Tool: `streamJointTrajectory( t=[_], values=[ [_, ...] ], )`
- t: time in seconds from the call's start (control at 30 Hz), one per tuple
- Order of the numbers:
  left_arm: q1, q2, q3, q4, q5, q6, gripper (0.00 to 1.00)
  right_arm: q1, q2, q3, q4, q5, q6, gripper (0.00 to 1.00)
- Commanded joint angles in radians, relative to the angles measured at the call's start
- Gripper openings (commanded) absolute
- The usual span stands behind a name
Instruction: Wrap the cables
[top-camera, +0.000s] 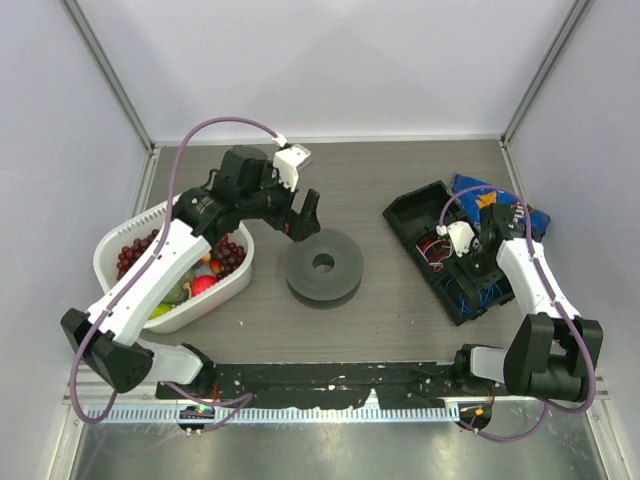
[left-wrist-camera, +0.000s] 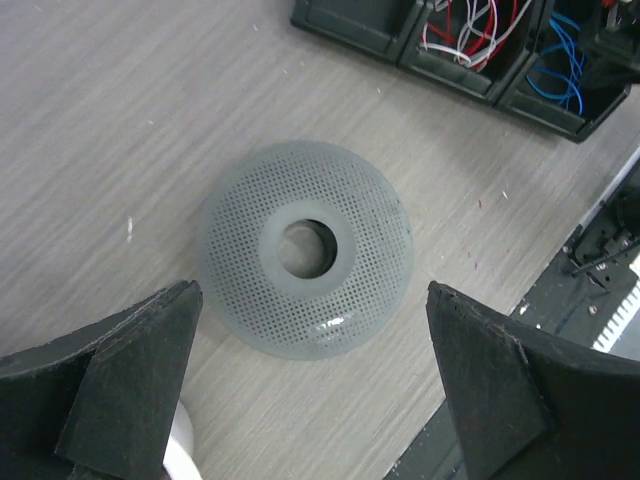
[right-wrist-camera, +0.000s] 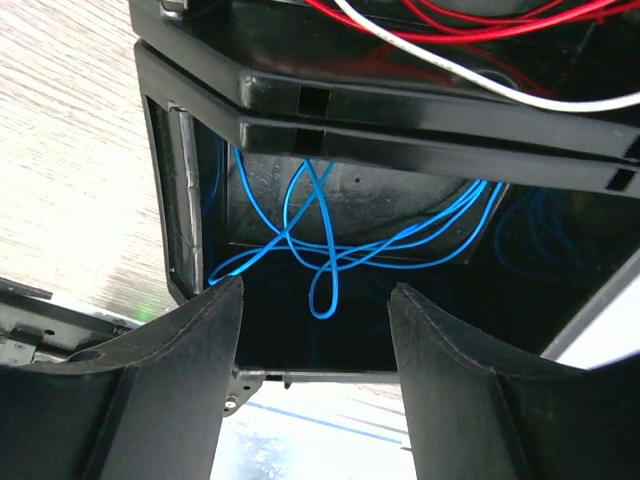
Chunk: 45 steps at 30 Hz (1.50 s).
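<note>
Thin blue cables (right-wrist-camera: 330, 250) lie in loose tangled loops inside the end compartment of a black tray (top-camera: 410, 215). My right gripper (right-wrist-camera: 315, 290) hangs just over them, open, with one loop hanging down level with its fingertips and touching neither. In the top view this gripper (top-camera: 478, 268) is over the tray's near end, where the blue cables (top-camera: 472, 296) show. A grey perforated spool (left-wrist-camera: 305, 248) with a centre hole rests flat on the table. My left gripper (left-wrist-camera: 312, 290) hovers wide open above the spool's far edge, holding nothing. From above, the left gripper (top-camera: 300, 218) sits just behind the spool (top-camera: 323, 265).
Red and white wires (right-wrist-camera: 450, 30) fill the tray's neighbouring compartment. A blue snack bag (top-camera: 490, 192) lies behind the tray. A white basket (top-camera: 110, 245) of fruit stands at the left. A black rail (top-camera: 320, 385) runs along the near edge.
</note>
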Motion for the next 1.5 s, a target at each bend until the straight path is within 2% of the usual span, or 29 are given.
streamJointTrajectory(
  t=[0.0, 0.1, 0.13, 0.23, 0.3, 0.33, 0.37, 0.47, 0.6, 0.83, 0.97, 1.03, 1.1, 1.17, 1.2, 1.23, 1.27, 1.3, 1.33, 1.47],
  values=[
    [-0.001, -0.072, -0.026, 0.148, -0.105, -0.022, 1.0, -0.005, 0.017, -0.037, 0.109, 0.006, -0.012, 0.63],
    [-0.001, -0.078, -0.026, 0.128, -0.108, -0.008, 1.0, -0.005, 0.012, -0.066, 0.155, -0.01, -0.01, 0.53],
    [0.0, -0.083, -0.029, 0.128, -0.107, -0.002, 1.0, -0.005, 0.008, -0.072, 0.167, -0.004, -0.012, 0.44],
    [-0.001, -0.089, -0.041, 0.127, -0.111, 0.005, 1.0, -0.005, -0.032, -0.074, 0.149, -0.001, -0.012, 0.28],
    [-0.001, -0.09, -0.05, 0.128, -0.113, 0.0, 1.0, -0.005, -0.073, -0.016, 0.082, -0.02, 0.0, 0.15],
    [-0.001, -0.09, -0.05, 0.13, -0.113, -0.003, 1.0, -0.005, -0.086, 0.021, 0.022, -0.054, 0.004, 0.05],
    [0.0, -0.086, -0.056, 0.133, -0.11, -0.008, 1.0, -0.005, -0.112, 0.096, -0.003, -0.069, 0.011, 0.01],
    [-0.001, -0.066, -0.053, 0.131, -0.108, -0.026, 1.0, -0.005, -0.143, 0.25, -0.128, -0.167, 0.017, 0.01],
    [-0.001, -0.049, -0.038, 0.117, -0.13, -0.032, 0.99, -0.005, -0.161, 0.48, -0.211, -0.35, 0.016, 0.01],
    [0.036, -0.026, 0.017, 0.059, -0.159, -0.06, 0.99, -0.005, 0.006, 0.977, -0.247, -0.641, 0.105, 0.01],
    [0.131, -0.018, 0.034, 0.05, -0.086, -0.116, 0.99, 0.003, 0.055, 1.138, -0.06, -0.735, 0.292, 0.01],
    [0.192, -0.023, 0.033, 0.065, 0.003, -0.146, 0.99, 0.009, 0.075, 1.196, 0.076, -0.78, 0.416, 0.01],
    [0.237, -0.026, 0.031, 0.085, 0.072, -0.17, 1.0, 0.01, 0.093, 1.221, 0.272, -0.819, 0.587, 0.01],
    [0.26, -0.037, 0.027, 0.11, 0.108, -0.183, 1.0, 0.012, 0.106, 1.21, 0.585, -0.844, 0.787, 0.01],
    [0.266, -0.041, 0.022, 0.122, 0.108, -0.187, 1.0, 0.012, 0.115, 1.198, 0.683, -0.849, 0.933, 0.01],
    [0.272, -0.049, 0.02, 0.134, 0.106, -0.19, 0.99, 0.012, 0.124, 1.195, 0.848, -0.863, 0.998, 0.01],
    [0.28, -0.05, 0.02, 0.143, 0.108, -0.199, 1.0, 0.013, 0.151, 1.203, 0.915, -0.866, 1.142, 0.01],
    [0.287, -0.052, 0.02, 0.149, 0.108, -0.204, 1.0, 0.021, 0.167, 1.21, 1.016, -0.864, 1.196, 0.01],
    [0.295, -0.054, 0.023, 0.157, 0.111, -0.213, 1.0, 0.036, 0.213, 1.253, 1.054, -0.858, 1.287, 0.01],
    [0.316, -0.079, -0.004, 0.214, 0.169, -0.224, 1.0, 0.11, 0.32, 1.371, 1.036, -0.844, 1.356, 0.01]
  ],
)
